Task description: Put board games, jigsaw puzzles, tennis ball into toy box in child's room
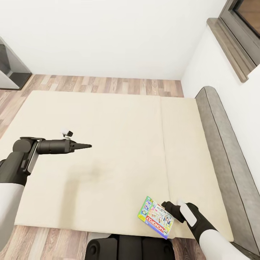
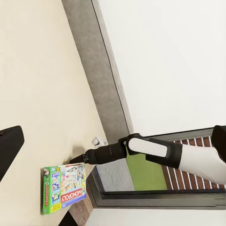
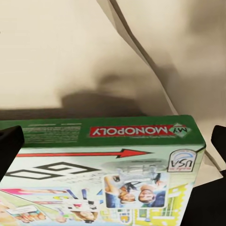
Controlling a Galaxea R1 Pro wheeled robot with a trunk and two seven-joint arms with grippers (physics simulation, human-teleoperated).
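Observation:
A colourful Monopoly board game point(image 1: 156, 217) lies at the near edge of the cream bed point(image 1: 108, 144), one corner reaching over the edge. My right gripper point(image 1: 167, 206) is right at the box's far side. In the right wrist view its fingers point(image 3: 10, 143) stand wide apart, level with the two ends of the box point(image 3: 108, 174), so it is open. From the left wrist view the box point(image 2: 63, 188) lies flat, with the right gripper point(image 2: 77, 160) at its upper edge. My left gripper point(image 1: 88, 146) hovers over the left middle of the bed, open and holding nothing.
A grey padded headboard point(image 1: 224, 144) runs along the bed's right side under a dark window sill point(image 1: 231, 47). Wood floor point(image 1: 90, 85) borders the bed at the far side and at the left. A dark piece of furniture point(image 1: 11, 68) stands at far left. My base point(image 1: 126, 249) is against the near edge.

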